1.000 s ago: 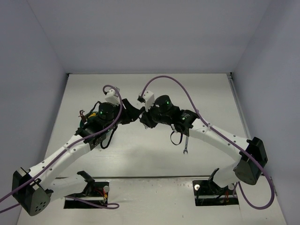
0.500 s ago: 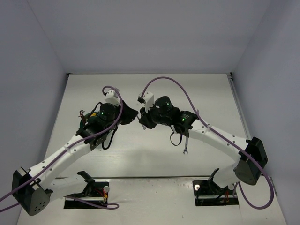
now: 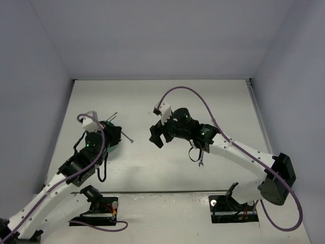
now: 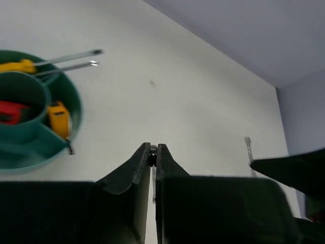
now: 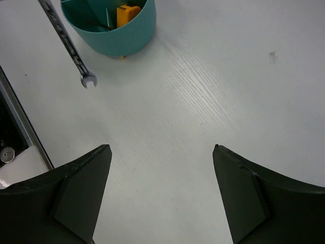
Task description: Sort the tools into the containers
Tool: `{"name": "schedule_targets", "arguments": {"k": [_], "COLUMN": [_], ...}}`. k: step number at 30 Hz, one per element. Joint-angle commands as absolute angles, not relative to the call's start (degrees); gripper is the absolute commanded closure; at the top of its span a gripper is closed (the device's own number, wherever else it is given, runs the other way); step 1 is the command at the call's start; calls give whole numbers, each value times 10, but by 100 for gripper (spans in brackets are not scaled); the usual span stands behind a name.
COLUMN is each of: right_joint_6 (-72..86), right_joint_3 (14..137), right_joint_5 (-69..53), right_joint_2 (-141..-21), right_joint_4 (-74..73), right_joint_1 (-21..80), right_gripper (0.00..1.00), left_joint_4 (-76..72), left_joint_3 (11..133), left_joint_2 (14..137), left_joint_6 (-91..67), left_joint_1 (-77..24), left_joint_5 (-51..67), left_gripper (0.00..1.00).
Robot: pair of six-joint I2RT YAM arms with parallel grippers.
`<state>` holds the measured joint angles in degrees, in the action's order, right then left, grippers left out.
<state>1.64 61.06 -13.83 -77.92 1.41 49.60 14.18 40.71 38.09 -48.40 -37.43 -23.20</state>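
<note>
The left gripper [image 4: 154,148] is pinched shut on a thin silver wrench [image 5: 66,41], just beside the teal bowl [image 5: 127,35] (screwdrivers [image 4: 20,66] poke over its rim). The right gripper [image 5: 161,148] is spread wide apart, farther from the bowl.

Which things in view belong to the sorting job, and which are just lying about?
Job: round teal plastic divided bowl; orange-handled thin screwdrivers; red tool; orange-headed tool; small silver wrench lying loose; second silver wrench in the left gripper.
Not job: purple cables on the arms; white table.
</note>
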Motion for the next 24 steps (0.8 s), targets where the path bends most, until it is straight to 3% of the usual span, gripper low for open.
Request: {"name": "schedule_targets", "arguments": {"k": [1,12,24], "right_joint_6": [11,12,11], "right_joint_3": [596,547,527], "right_joint_5": [-120,-116,-121], "right_joint_2": [-737,-697,-682], "right_joint_4": [53,64,68], "right_joint_1": [496,490,482], "right_gripper": [22,21,22], "left_joint_4": [202,173,1], "left_joint_3": [369,301,256], "left_joint_2": [286,246,323], "left_joint_6": [-481,-506,-459], "left_joint_1": [-371,-364,-280], "left_joint_5": [-412,-553,-510], "left_gripper": [100,100,100]}}
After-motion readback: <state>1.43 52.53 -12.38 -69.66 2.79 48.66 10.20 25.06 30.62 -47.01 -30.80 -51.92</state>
